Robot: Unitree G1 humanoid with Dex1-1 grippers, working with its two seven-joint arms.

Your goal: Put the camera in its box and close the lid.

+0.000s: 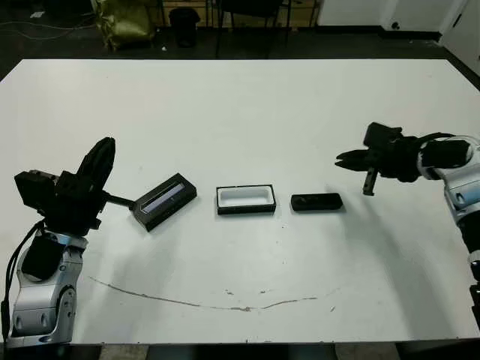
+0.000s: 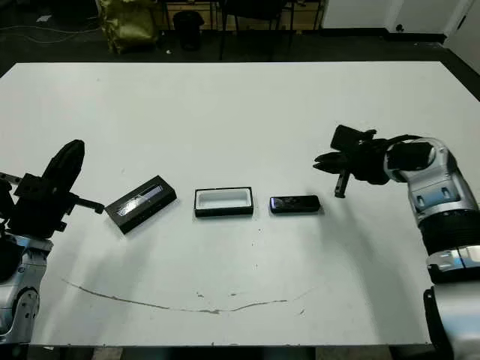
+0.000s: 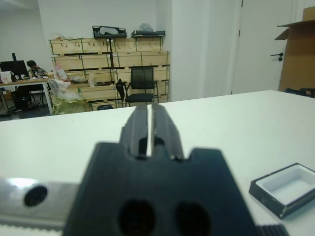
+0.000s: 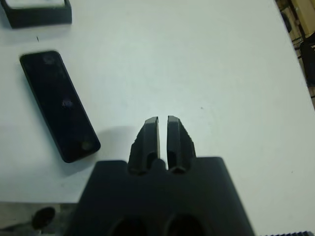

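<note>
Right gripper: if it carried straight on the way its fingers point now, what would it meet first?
Probably nothing. The right gripper, fingers nearly shut, points over bare white table. The camera lies off to one side of that line, the box beyond it. Depth is unclear, so it might graze the tabletop.

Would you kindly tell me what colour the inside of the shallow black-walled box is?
White inside the shallow black-walled box, clearest in the left eye view.

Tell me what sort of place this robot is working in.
Probably a lab or workshop with storage: shelves of stacked wooden crates line the back wall, an office chair stands before them, and a person sits at a desk with a monitor.
</note>
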